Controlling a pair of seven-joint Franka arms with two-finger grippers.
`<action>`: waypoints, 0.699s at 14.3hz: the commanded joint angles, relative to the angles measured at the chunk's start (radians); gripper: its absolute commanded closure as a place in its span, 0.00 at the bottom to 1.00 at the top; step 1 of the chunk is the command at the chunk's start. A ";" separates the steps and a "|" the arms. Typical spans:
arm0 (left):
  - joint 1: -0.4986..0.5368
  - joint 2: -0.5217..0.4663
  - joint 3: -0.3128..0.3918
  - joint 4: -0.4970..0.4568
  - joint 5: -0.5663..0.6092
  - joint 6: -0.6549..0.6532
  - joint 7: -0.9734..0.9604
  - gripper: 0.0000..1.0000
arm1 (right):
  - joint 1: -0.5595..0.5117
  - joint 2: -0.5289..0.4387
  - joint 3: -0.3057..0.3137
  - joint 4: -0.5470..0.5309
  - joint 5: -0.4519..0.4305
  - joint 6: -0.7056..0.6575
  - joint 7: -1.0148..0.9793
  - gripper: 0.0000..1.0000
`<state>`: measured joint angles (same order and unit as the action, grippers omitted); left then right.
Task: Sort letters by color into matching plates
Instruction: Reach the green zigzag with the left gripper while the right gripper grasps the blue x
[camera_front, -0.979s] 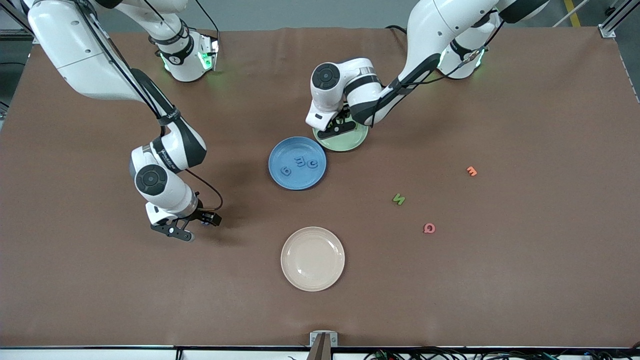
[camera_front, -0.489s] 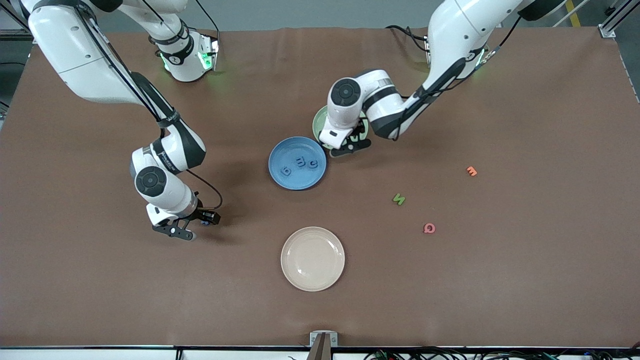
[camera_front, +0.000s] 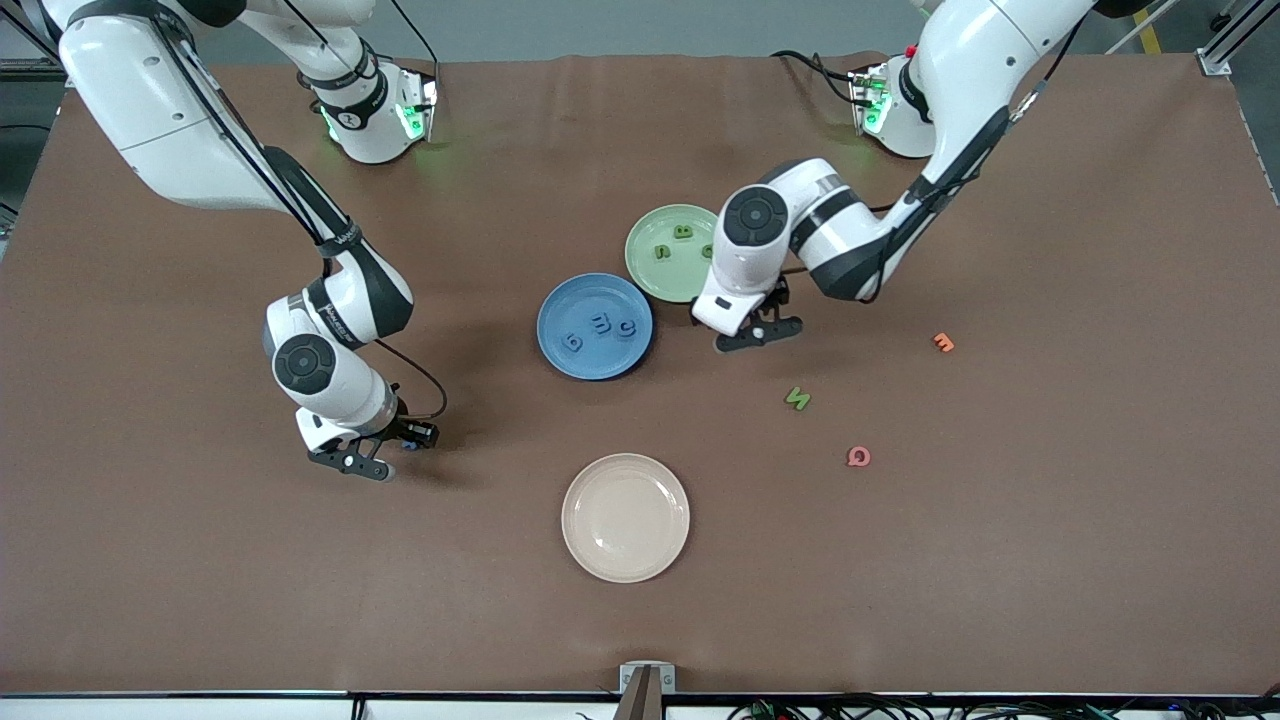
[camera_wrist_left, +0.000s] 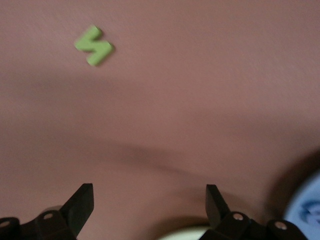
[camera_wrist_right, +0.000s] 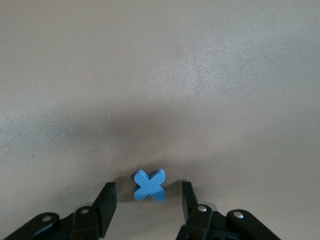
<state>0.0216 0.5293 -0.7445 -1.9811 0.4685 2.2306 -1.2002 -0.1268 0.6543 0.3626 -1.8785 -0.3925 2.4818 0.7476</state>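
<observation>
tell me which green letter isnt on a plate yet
The green zigzag letter lying on the bare table; the other green letters already sit on the pale green plate.

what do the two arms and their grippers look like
Both arms are glossy white with black joint bands and round dark grey joint caps. Thin black cables run along them, and green lights glow at the bases. The left gripper and right gripper are black, with short angular jaws.

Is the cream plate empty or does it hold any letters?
Empty. The front view shows the cream plate with a bare surface and no letter on it.
</observation>
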 joint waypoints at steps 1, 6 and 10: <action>0.061 -0.002 -0.006 -0.013 0.074 0.009 0.013 0.01 | -0.020 0.016 0.018 0.015 -0.025 0.005 -0.004 0.39; 0.159 0.035 -0.006 -0.015 0.151 0.105 0.013 0.01 | -0.020 0.019 0.016 0.015 -0.025 0.005 -0.007 0.46; 0.184 0.077 0.020 -0.034 0.205 0.184 -0.010 0.01 | -0.022 0.022 0.016 0.019 -0.026 0.003 -0.007 0.50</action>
<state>0.1948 0.5899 -0.7303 -1.9958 0.6339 2.3618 -1.1959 -0.1274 0.6608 0.3619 -1.8750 -0.3925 2.4819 0.7454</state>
